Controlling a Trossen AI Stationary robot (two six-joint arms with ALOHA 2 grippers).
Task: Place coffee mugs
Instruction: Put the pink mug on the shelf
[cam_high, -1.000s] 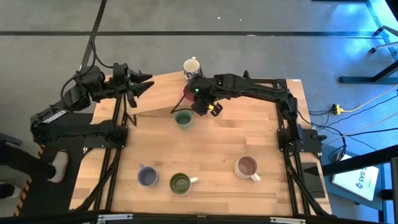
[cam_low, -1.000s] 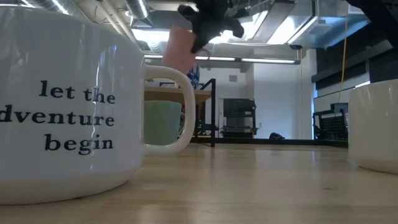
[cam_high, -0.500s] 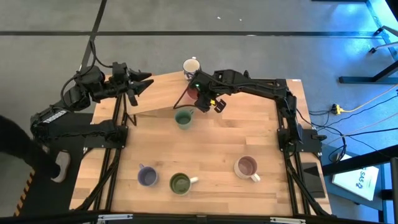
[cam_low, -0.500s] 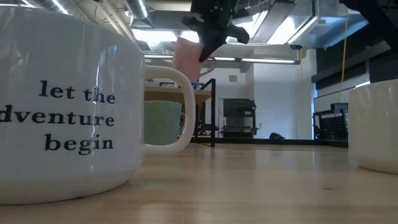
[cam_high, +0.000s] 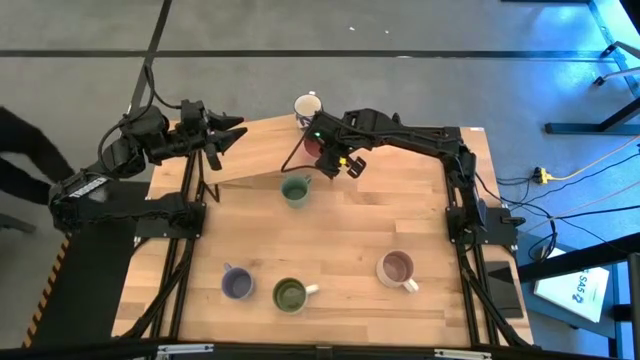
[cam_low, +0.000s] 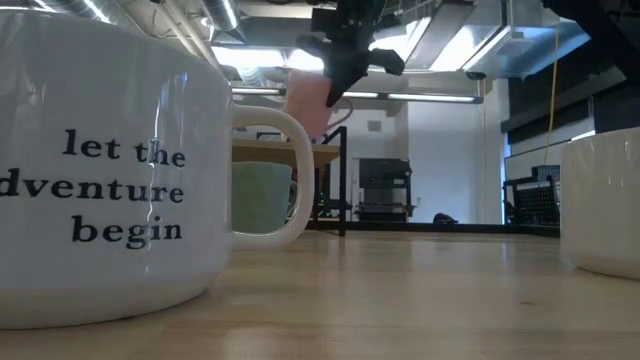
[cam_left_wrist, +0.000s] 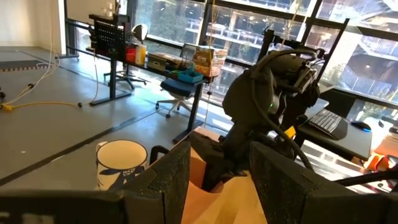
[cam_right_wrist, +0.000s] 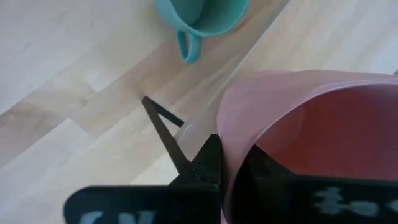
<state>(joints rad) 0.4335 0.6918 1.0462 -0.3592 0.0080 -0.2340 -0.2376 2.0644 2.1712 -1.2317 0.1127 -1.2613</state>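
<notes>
My right gripper (cam_high: 335, 157) is shut on the pink mug (cam_high: 313, 148) and holds it in the air over the table's far part, between the white mug with blue pattern (cam_high: 307, 106) and the teal-green mug (cam_high: 295, 190). The pink mug also shows in the low view (cam_low: 306, 100) and the right wrist view (cam_right_wrist: 311, 124). The lavender-blue mug (cam_high: 237, 284), the green mug with a white handle (cam_high: 290, 294) and the pale mug with a brown inside (cam_high: 397, 268) stand on their bases near the front. My left gripper (cam_high: 228, 135) is open and empty at the far left. My right gripper pinches the pink mug's wall at the rim (cam_right_wrist: 231, 146), one finger inside the mug and one finger (cam_right_wrist: 200, 167) outside. The fingers come from above, slanting down. The mug hangs below the gripper (cam_low: 345, 50), a little tilted and clear of the table.
In the low view the green mug's white outside (cam_low: 100, 170), printed with words, fills the left foreground, and the pale mug (cam_low: 605, 200) stands at the right edge. The left wrist view shows the white mug (cam_left_wrist: 121, 165) and the right arm (cam_left_wrist: 273, 87). Bare wood lies mid-table (cam_high: 380, 215).
My right gripper has carried the pink mug a little toward the table's right edge and slightly down, still shut on it. A person has moved past the table's left side.
</notes>
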